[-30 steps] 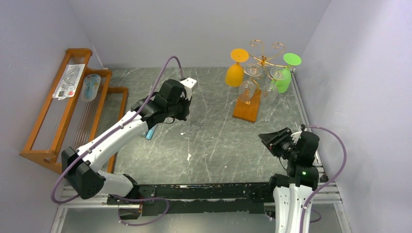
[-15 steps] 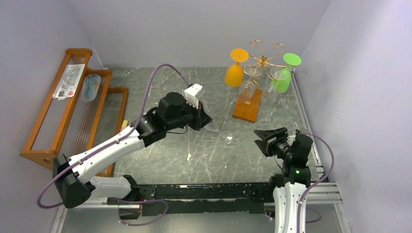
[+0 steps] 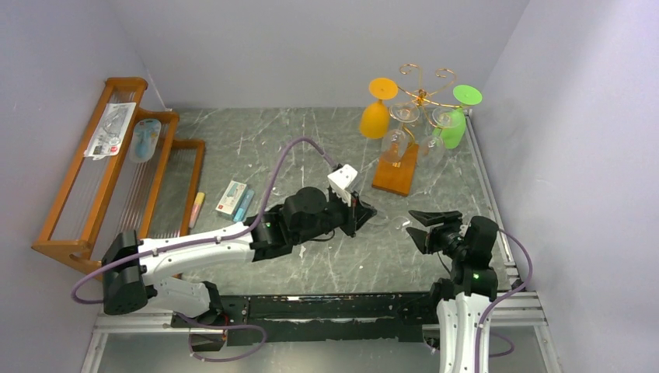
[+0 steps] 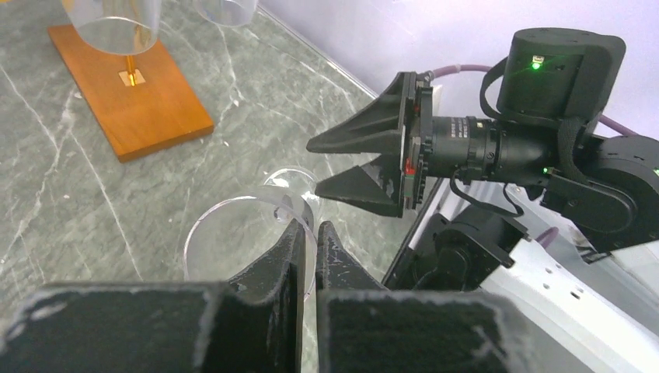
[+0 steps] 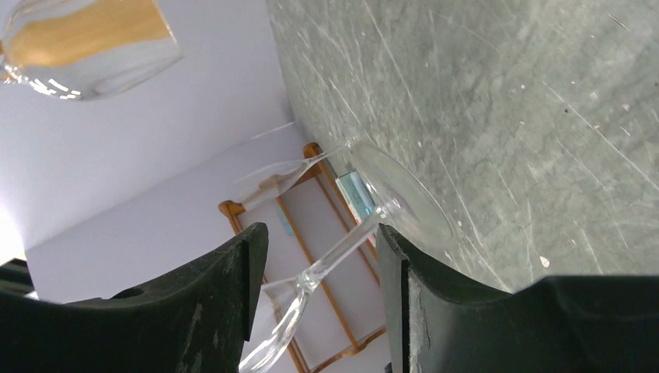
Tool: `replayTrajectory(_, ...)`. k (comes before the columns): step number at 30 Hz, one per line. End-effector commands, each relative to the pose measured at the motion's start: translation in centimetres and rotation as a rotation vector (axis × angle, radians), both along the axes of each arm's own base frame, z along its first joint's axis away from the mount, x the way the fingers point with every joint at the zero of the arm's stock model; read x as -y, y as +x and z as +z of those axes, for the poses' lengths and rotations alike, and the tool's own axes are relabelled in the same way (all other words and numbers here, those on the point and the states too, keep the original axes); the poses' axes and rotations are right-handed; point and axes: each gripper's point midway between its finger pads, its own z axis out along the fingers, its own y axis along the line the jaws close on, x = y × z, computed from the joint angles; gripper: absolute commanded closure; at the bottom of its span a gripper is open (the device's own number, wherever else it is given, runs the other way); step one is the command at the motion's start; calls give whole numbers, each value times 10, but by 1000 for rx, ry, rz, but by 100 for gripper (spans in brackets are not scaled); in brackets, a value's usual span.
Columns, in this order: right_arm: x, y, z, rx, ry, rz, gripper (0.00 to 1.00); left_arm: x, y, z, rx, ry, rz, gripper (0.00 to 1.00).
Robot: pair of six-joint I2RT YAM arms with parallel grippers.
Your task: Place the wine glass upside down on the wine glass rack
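Observation:
A clear wine glass (image 4: pixel 233 233) is held lying on its side well above the table. My left gripper (image 4: pixel 308 227) is shut on its bowl rim, one finger inside and one outside. It also shows in the top view (image 3: pixel 365 211). The glass's stem and foot (image 5: pixel 408 198) point at my right gripper (image 5: pixel 320 233), which is open with the stem between its jaws, not touching. The right gripper (image 3: pixel 418 225) sits at the table's right front. The wine glass rack (image 3: pixel 423 93), gold wire on an orange-brown base (image 4: pixel 136 101), stands at the back right.
An orange glass (image 3: pixel 376 116), a green glass (image 3: pixel 455 124) and two clear glasses (image 3: pixel 396 144) hang upside down on the wire rack. A large slatted wooden rack (image 3: pixel 101 179) stands along the left wall. Small boxes (image 3: pixel 231 198) lie on the table nearby. The right wall is close.
My left arm has swung right and forward, carrying the wine glass from mid-table to the right gripper. The right gripper has turned toward it and now straddles the stem.

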Motion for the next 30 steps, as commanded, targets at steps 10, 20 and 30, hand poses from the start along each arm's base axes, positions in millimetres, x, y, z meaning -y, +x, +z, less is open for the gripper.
replayTrajectory(10, -6, -7, 1, -111, 108, -28, 45, 33, 8, 25, 161, -117, 94, 95)
replayTrajectory(20, -8, 5, -3, -107, 172, -33, 48, 53, -1, 25, 169, -143, 54, 95)
replayTrajectory(30, -5, 14, -8, -113, 178, -46, 54, 59, -11, 23, 143, -169, 14, 95)
